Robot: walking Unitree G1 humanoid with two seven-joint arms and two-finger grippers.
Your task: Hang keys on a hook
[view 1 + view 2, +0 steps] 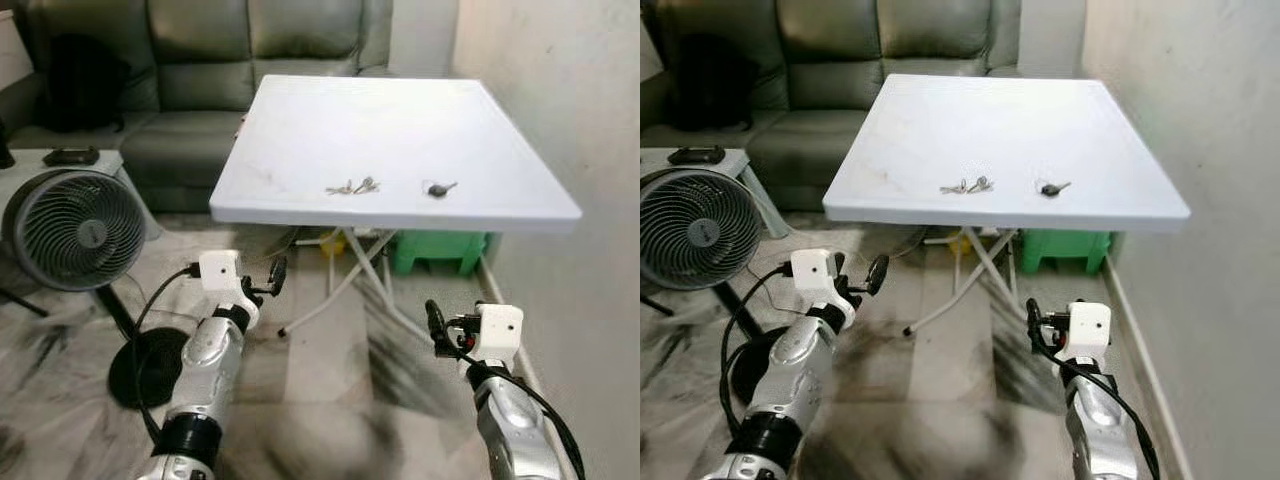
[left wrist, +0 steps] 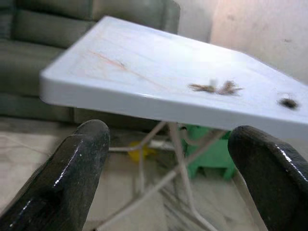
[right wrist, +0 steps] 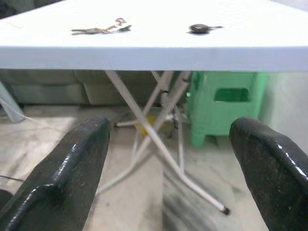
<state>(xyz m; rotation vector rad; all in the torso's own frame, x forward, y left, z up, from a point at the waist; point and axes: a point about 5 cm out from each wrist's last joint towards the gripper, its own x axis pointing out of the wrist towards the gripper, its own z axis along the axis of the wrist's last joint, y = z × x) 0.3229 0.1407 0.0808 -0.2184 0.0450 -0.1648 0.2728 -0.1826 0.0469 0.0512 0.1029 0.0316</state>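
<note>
A: Starting from the big things: the white folding table [image 1: 300, 120] stands ahead against the wall [image 1: 560, 80], with the sofa [image 1: 200, 60] behind it, a fan [image 1: 75, 228] off to the left and a green stool [image 1: 440, 250] underneath. Both arms are held low, short of the table's near edge.

B: And the keys?

A: A silver bunch of keys [image 1: 353, 187] lies near the front edge, about midway along it. A single dark-headed key [image 1: 438, 188] sits apart, to its right. No hook is in view.

B: Grippers?

A: The left gripper [image 2: 173, 173] has its black fingers spread wide with nothing between them; the right gripper [image 3: 178, 168] is the same, wide and empty. Both point at the table edge from about tabletop height.

B: So the step is the approach.

A: I'd judge so. Step closer first, then raise an arm above the tabletop before reaching. The right one seems better placed. Flat metal on a slick top will likely slide, so come down over the ring and pinch there rather than at a blade.
</note>
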